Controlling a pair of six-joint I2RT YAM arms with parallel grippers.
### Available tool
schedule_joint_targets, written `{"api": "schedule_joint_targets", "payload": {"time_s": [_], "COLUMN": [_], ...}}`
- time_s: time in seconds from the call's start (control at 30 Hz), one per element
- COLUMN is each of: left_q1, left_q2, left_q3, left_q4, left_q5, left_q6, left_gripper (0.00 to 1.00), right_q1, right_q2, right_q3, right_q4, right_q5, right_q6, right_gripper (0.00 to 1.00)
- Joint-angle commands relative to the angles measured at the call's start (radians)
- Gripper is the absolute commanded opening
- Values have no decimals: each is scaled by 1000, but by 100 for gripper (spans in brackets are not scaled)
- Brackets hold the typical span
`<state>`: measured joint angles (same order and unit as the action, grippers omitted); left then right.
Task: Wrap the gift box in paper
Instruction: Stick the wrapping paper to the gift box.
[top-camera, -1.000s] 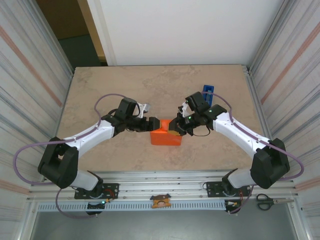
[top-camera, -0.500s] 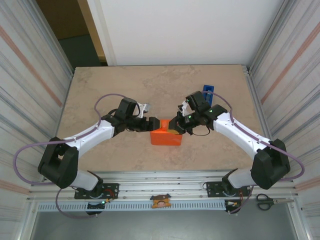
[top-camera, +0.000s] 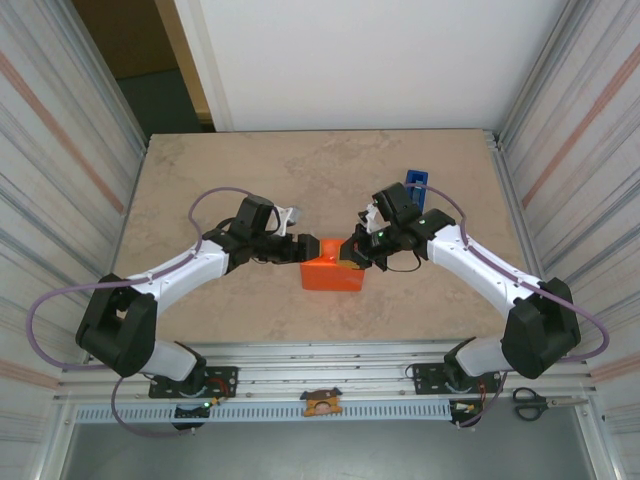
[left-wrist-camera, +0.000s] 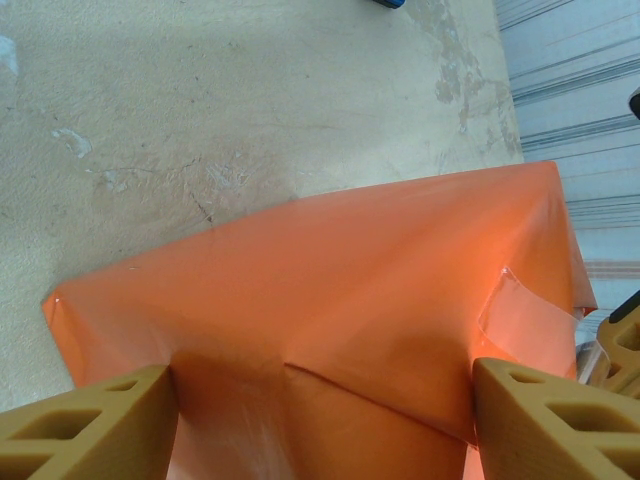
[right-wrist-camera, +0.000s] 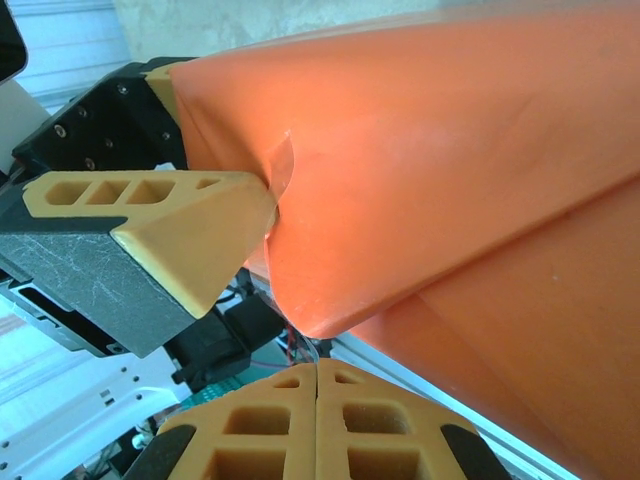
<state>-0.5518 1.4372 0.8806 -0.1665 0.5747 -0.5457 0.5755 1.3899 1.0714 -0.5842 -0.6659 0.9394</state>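
Note:
The orange paper (top-camera: 332, 274) is folded over the gift box, which is hidden under it, at the table's near middle. My left gripper (top-camera: 304, 248) reaches in from the left. Its fingers (left-wrist-camera: 100, 420) stand wide on either side of the wrapped box, both pressed against the paper (left-wrist-camera: 350, 280). A piece of clear tape (left-wrist-camera: 520, 300) sits on the paper's right corner. My right gripper (top-camera: 350, 257) is at the package's right top edge. It (right-wrist-camera: 317, 366) is shut, just below a folded paper edge (right-wrist-camera: 450, 150), with a thin clear strip at its tips.
A blue tape dispenser (top-camera: 414, 183) stands behind the right arm. Scissors (top-camera: 535, 402) lie off the table at the front right. Corrugated walls close in both sides, and the far half of the table is bare stone.
The right gripper's fingers have closed fully. Both arms and the wrapped box have stayed where they were.

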Motion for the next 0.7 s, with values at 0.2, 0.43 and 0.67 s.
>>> {"api": "schedule_joint_targets", "payload": {"time_s": [0.2, 0.43, 0.67], "left_q1": [-34, -35, -37], "left_q2": [46, 45, 42], "left_q3": [-28, -30, -31], "left_q4": [-120, -123, -124], "left_q5": [-45, -47, -45], "left_q6": [41, 43, 47], "left_gripper": [73, 73, 73], "right_q1": [-4, -4, -1], "right_q2": [-4, 1, 17], "right_q3": [44, 52, 51], "right_q4": [-87, -70, -70], "right_q5": [48, 32, 45], "right_q6": [-21, -14, -14], "right_gripper": [1, 2, 3]}}
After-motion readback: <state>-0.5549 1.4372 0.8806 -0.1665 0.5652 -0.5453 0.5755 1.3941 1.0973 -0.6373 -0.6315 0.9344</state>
